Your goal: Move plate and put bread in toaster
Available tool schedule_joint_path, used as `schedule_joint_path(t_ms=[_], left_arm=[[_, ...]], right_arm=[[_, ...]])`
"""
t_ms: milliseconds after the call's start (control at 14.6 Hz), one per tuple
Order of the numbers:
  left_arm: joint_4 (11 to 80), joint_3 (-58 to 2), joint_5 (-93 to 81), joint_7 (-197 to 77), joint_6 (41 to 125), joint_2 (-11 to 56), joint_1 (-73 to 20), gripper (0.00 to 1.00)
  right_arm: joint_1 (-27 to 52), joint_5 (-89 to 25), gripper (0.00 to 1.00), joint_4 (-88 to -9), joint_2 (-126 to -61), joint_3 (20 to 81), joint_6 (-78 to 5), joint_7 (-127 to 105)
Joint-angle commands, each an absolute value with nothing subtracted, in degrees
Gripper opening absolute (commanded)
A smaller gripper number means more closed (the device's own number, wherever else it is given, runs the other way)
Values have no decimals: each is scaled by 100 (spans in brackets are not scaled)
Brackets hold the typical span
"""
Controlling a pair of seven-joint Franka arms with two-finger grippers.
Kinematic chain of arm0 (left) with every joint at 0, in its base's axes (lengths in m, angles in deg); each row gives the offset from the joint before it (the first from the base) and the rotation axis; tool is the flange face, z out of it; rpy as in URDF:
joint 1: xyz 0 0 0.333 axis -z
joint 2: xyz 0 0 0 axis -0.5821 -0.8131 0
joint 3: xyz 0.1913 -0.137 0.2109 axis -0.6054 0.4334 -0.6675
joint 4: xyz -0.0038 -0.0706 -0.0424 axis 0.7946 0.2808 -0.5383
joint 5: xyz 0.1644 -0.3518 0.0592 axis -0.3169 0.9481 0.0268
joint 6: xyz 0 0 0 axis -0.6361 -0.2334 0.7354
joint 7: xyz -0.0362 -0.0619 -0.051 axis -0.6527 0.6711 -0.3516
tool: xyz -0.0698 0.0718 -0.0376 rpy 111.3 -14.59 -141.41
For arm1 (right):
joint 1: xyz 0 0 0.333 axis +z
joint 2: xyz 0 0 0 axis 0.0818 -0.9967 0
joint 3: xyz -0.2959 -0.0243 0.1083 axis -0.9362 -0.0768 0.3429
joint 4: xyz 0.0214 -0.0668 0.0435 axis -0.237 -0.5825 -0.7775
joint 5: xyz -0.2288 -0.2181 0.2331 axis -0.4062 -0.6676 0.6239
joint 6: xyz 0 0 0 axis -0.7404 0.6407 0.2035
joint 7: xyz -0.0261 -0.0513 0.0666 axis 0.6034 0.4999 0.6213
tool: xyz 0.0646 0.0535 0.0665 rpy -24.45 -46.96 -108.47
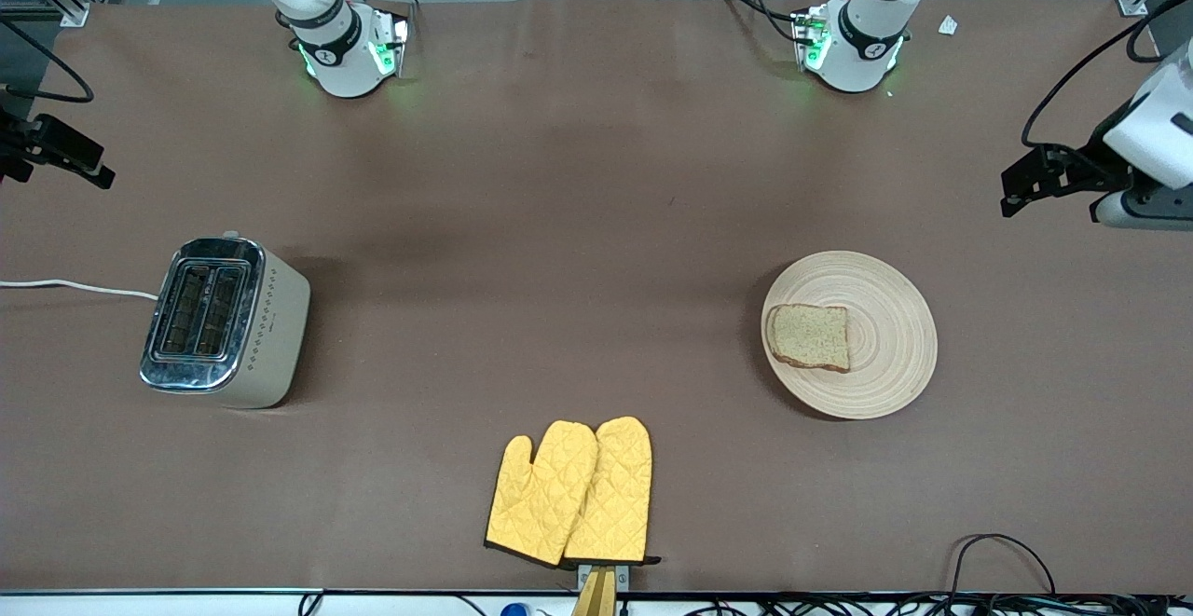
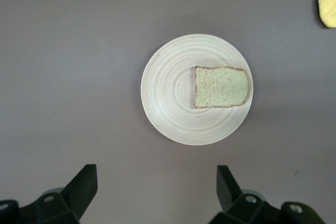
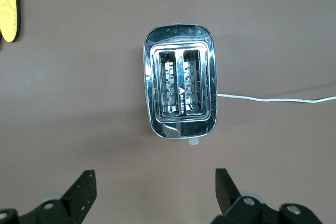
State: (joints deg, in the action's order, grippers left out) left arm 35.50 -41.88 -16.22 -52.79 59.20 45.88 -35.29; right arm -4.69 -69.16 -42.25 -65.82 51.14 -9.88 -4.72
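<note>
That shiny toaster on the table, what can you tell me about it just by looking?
The toaster is a boxy two-slot model with beige sides, a row of small dots down one side and a mirror-bright chrome top. Both slots are empty, with wire racks visible inside. It stands upright on the brown table toward the right arm's end. A white cord trails from it to the table's edge. Nothing else touches it.

No text, label, brand or number can be read on anything in these views.
</note>
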Motion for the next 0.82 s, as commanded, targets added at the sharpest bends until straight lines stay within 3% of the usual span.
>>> schedule_joint_path(t_ms=[0,343,754], left_arm=[[3386,-4191,-1445,-4972,5789,4190,-4049,100],[3368,-4199,109,-4242,5955,2934,-5158,100],[3281,-4191,1359,-3311,6500,1203,-5573,100]], right_arm=[[-451,-6844,100,-4135,-6608,5112,-847,-476],[-364,-6844,100,-4135,-6608,5112,-829,-476],[-337,-6836,100,-4134,-6608,5112,-829,-476]])
